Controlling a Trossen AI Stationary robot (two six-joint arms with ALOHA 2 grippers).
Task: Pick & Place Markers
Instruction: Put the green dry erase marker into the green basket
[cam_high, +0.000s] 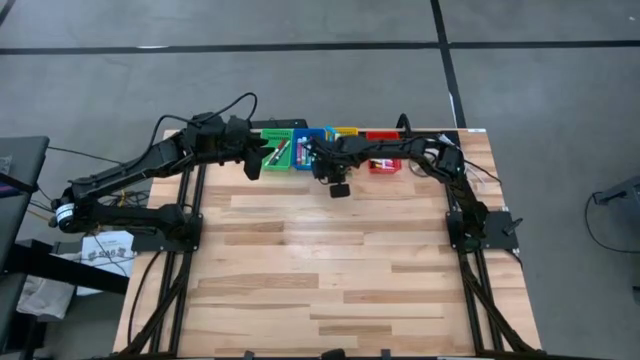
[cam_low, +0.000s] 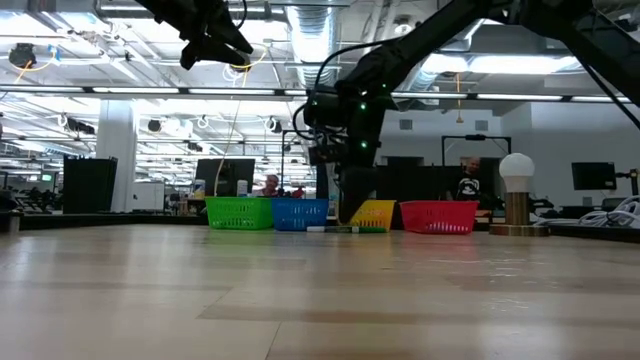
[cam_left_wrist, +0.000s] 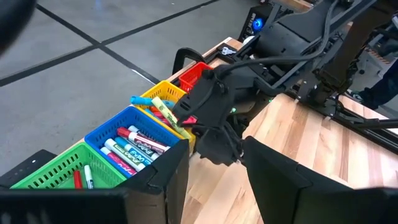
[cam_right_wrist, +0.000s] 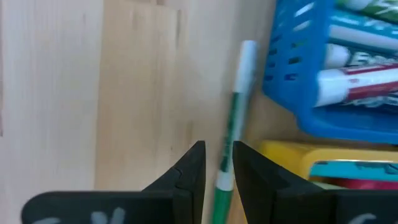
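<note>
High view: a row of four small plastic baskets — green (cam_high: 277, 152), blue (cam_high: 310, 150), yellow (cam_high: 345, 131) and red (cam_high: 383, 165) — stands along the far edge of the pale butcher-block bench (cam_high: 320, 260). The right end effector (cam_high: 337, 184) hangs just near of the blue and yellow ones; the left end effector (cam_high: 252, 160) waits beside the green basket.

Low view: the right arm comes down to the bench in front of the yellow basket (cam_low: 372, 215), where a slim marker lies flat at the baskets' foot.

Left wrist view: the left end effector (cam_left_wrist: 214, 177) hangs released, holding nothing; capped markers (cam_left_wrist: 134, 149) fill the blue basket.

Right wrist view: a slim marker with a green cap (cam_right_wrist: 233, 134) lies on the bench just outside the blue basket (cam_right_wrist: 292, 68), its barrel running between the fingers of the right end effector (cam_right_wrist: 217, 171) — the jaws are narrow around it, though whether they are already grasping I cannot tell.

To do this well, I judge the fingers should pinch the barrel mid-length, square to it, then lift straight before swinging over a basket rim.
</note>
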